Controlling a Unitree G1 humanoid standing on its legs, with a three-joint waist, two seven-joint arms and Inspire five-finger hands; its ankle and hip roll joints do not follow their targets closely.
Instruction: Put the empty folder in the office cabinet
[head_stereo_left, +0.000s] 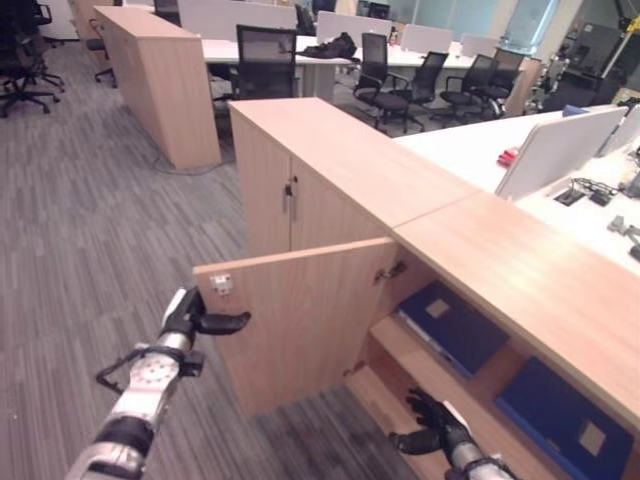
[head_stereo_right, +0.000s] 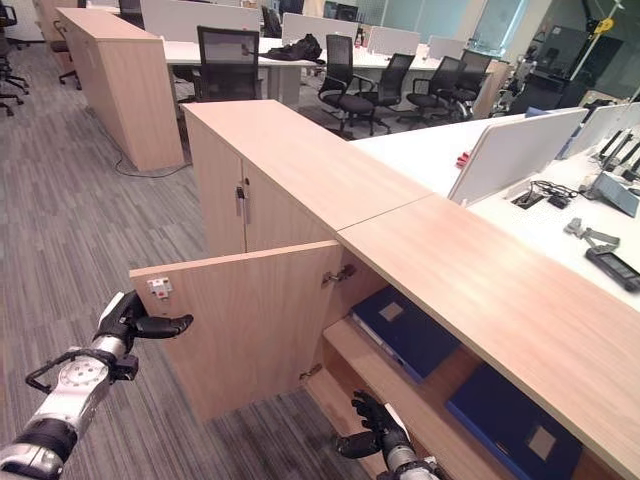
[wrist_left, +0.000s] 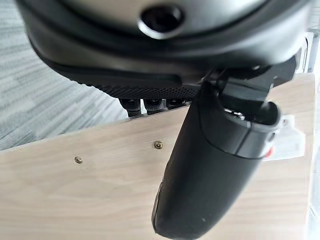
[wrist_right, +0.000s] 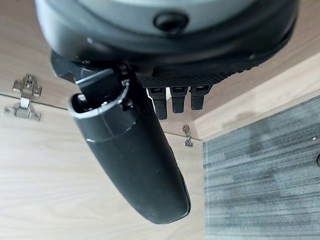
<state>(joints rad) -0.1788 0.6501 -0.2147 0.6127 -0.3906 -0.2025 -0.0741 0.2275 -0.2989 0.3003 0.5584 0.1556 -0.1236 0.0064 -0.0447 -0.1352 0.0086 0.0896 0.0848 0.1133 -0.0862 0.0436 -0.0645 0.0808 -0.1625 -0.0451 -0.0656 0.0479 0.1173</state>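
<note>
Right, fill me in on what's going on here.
The left hand is open at the free edge of the open cabinet door, thumb over its inner face. The right hand hangs open and empty just in front of the lower shelf. Two blue folders already lie flat inside the cabinet.

I see grey striped carpet (head_stereo_left: 90, 220) underfoot, a second wooden cabinet (head_stereo_left: 160, 80) far ahead, black mesh office chairs (head_stereo_left: 385, 75) at white desks (head_stereo_left: 480, 150) with white dividers (head_stereo_left: 560, 150).
</note>
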